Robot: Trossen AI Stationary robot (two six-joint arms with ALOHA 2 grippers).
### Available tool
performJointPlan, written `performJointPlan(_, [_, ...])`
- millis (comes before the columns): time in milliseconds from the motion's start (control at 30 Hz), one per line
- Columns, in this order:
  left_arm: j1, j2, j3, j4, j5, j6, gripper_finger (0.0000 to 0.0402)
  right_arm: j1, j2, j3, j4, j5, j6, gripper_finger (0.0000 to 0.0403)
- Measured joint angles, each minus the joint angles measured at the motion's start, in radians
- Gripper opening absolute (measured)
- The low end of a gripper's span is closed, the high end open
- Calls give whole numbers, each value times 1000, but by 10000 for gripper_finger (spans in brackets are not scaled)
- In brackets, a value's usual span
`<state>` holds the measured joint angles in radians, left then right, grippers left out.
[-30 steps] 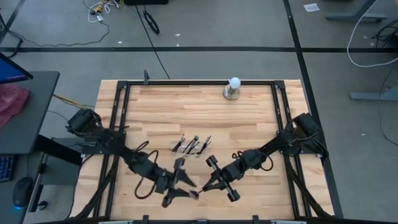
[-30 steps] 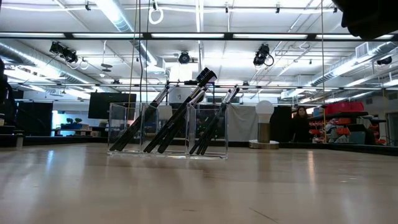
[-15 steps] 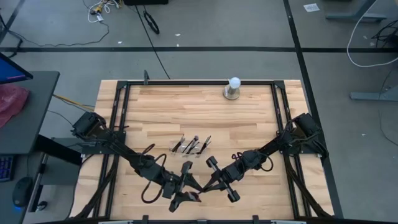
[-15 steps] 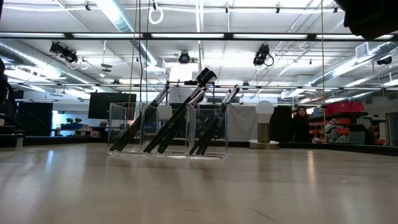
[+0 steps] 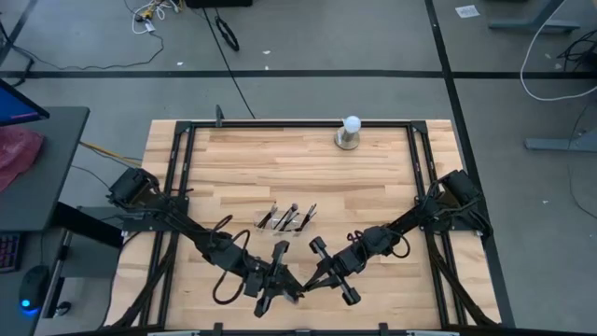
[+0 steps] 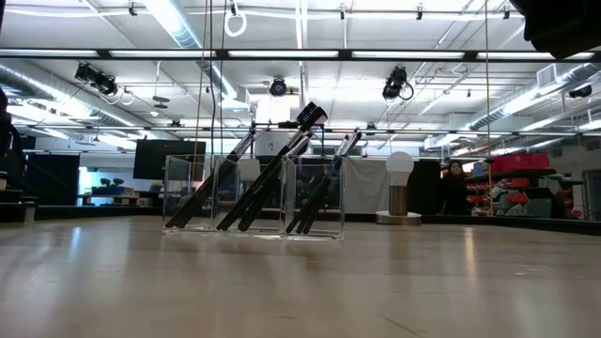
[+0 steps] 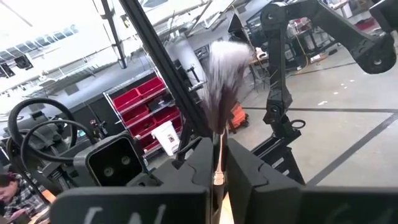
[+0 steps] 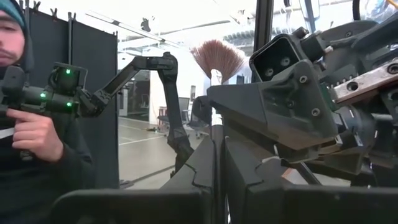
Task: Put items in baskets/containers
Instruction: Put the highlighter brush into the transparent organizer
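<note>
At the near edge of the worktop, the left gripper has closed its jaws on the fan brush, where a moment ago they stood wide apart around it. The right gripper still clamps the same brush. Both meet tip to tip. The clear tray holds the other brushes mid-worktop, unchanged.

Grey floor, ceiling strip lights
</note>
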<state>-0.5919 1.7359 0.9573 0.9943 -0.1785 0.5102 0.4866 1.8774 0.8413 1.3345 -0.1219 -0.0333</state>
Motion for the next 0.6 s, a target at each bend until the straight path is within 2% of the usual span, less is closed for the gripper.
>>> performJointPlan(167, [-3,0,0,-12,5,-13,23,-2,-2,0,-33,8,38,21])
performJointPlan(300, [-7,-6,0,-77,-26,-60,19,2,-7,1,-126,96,108,58])
performJointPlan(467, [-20,-34,3,-163,-188,-134,19,-6,-57,0,-438,239,213,135])
performJointPlan(600, [-30,-71,2,-338,-350,-237,19,-4,-128,0,-767,378,367,184])
